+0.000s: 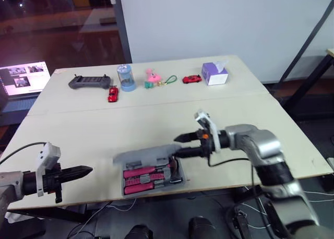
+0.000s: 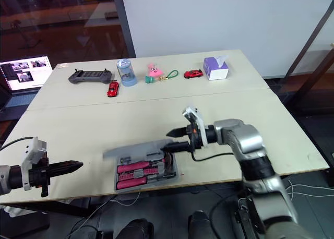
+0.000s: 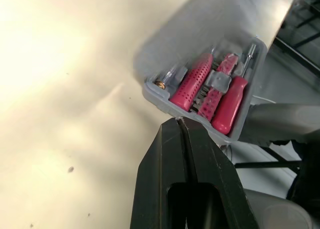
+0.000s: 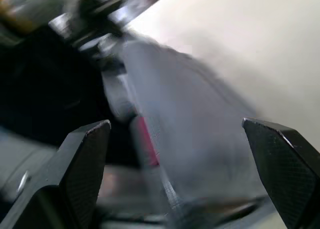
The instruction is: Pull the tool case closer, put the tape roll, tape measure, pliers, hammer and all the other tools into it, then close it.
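Spreading across the foreground are two cream tables (image 1: 156, 119) pushed together, with a seam running left to right between them. A white wall (image 1: 209, 20) stands behind, dark glass lies to the far left, and an open laptop (image 1: 23, 80) sits off the left edge. Along the far table lie a black controller (image 1: 90, 82), a red toy car (image 1: 112, 94), a blue-capped jar (image 1: 126, 77), a pink toy (image 1: 152, 78), a green loop (image 1: 170, 81), a second red car (image 1: 192, 79) and a purple tissue box (image 1: 214, 73).

The grey tool case (image 3: 161, 101) sits at the near edge of the near table, about midway along it. Its long axis runs left to right, the right end turned slightly far. Its lid (image 1: 141, 156) is raised partway along the far side and blurred. Pink-handled tools (image 1: 146, 172) lie inside, lengthwise along the case.

The right gripper (image 1: 181, 145) points left at the right end of the lid. Its fingers are spread wide, one above and one below the lid's edge, and they clamp nothing. The left gripper (image 1: 87, 170) hovers over the near left part of the table, well apart from the case. It points right toward the case with its fingers pressed together and empty.
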